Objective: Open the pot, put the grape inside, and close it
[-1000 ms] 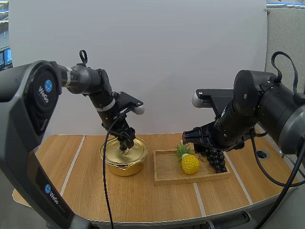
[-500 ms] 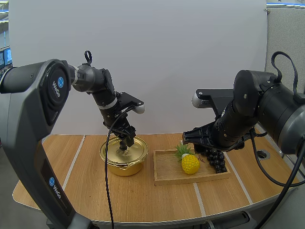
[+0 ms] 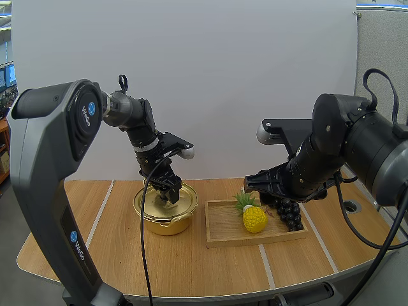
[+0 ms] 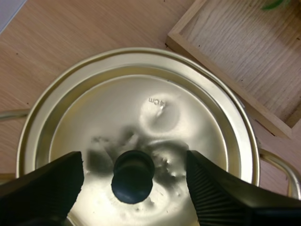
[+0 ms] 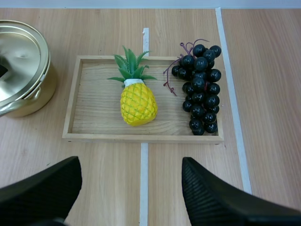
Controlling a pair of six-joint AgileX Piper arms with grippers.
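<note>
A gold pot [image 3: 167, 220] stands on the table with its gold lid [image 4: 141, 117] on. The lid's black knob [image 4: 133, 175] sits between the open fingers [image 4: 44, 190] of my left gripper [image 3: 171, 194], which is low over the lid with one finger on each side of the knob, not touching it. A bunch of dark grapes [image 5: 200, 89] lies at one end of the wooden tray [image 3: 223, 241]; the grapes [image 3: 290, 215] are at the tray's right end in the high view. My right gripper [image 5: 129, 188] hangs open above the table in front of the tray.
A yellow toy pineapple [image 5: 136, 99] lies in the middle of the tray, beside the grapes. The tray stands just right of the pot. White tape lines [image 3: 99, 217] cross the wooden table.
My left gripper has come down a little closer onto the pot lid around the knob. The right arm has not moved.
</note>
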